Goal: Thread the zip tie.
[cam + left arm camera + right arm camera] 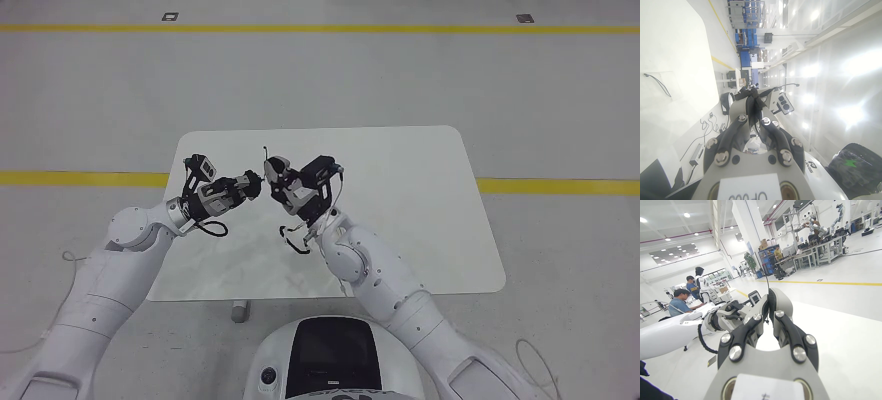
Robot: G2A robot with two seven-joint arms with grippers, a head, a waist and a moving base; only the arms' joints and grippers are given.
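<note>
The right tool (769, 296) is pressed together, pinching one black zip tie (766, 279). The thin strip stands up out of its fingertips, held in the air above the middle of the white table (420, 220). In the left wrist view the tie's free end, with its small head, shows beyond the right tool. The left tool (753, 95) is also pressed together, its dark pads meeting. Its tip is right against the right tool's tip, and I cannot tell what it pinches. There are two tools and one held tie. One more thin black strip (659, 84) lies flat on the table; I cannot tell whether it is another tie.
</note>
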